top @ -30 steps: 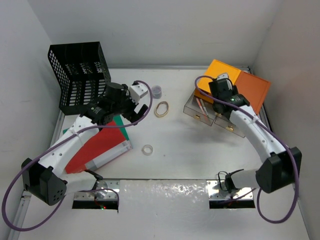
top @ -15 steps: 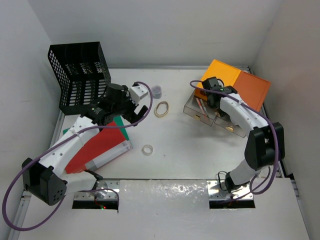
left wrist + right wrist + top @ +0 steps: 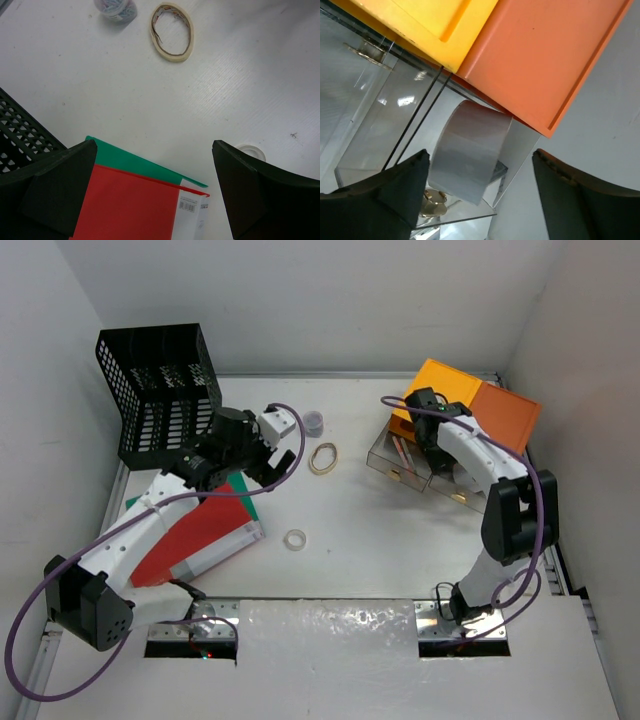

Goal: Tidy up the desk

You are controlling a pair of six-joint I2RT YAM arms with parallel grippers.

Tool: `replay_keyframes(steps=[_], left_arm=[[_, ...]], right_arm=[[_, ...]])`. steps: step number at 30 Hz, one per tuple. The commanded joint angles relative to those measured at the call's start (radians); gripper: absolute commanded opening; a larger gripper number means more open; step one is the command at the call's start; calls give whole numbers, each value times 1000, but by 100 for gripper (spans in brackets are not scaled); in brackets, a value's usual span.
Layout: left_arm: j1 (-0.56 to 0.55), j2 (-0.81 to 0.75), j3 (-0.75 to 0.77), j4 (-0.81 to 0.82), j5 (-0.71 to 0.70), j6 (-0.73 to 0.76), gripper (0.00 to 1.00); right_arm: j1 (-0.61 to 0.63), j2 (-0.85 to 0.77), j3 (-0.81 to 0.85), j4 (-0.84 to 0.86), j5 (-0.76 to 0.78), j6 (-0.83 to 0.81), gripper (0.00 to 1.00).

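Note:
The desk is a white tabletop. My left gripper is open and empty, hovering above the corner of a red folder that lies on a green folder. A beige tape ring and a small white tape roll lie beyond it. My right gripper is open and empty over the orange drawer boxes. In the right wrist view it hangs above a grey tape roll in an open clear drawer.
A black mesh rack stands at the back left. A small jar of paper clips sits behind the tape ring. The yellow box and orange box stand at the back right, with clear drawers pulled out.
My right arm has folded in and its gripper has moved down over the drawer boxes. The left arm and the desk items have not moved.

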Motion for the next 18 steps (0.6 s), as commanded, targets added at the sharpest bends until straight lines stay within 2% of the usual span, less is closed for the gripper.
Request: replay_keyframes(steps=[1,6,10,13,14,17,18], left_arm=[[-2,-19,-6,54,-17,7,100],[-3,-18,-6,59,-20,7,100],[-3,-18,-6,56,-25,7,100],[-2,-21,-3,50,-26,10,100],[-3,-21,-5,50,-28,10,100],[-3,-24,-6,48,-31,13,100],[-2,-24,-8,51,-31,13,99]], right_arm=[[-2,-47,42,5,-93,8,83],[-4,-84,47,18,-145,-3,86],[-2,-98,53,27,-249,-18,85],[-4,-104,53,30,-286,-18,80],[-5,-108,51,30,-283,-18,69],[-15,-136,33,42,-318,-18,45],[-25,-145,27,56,-341,-18,33]])
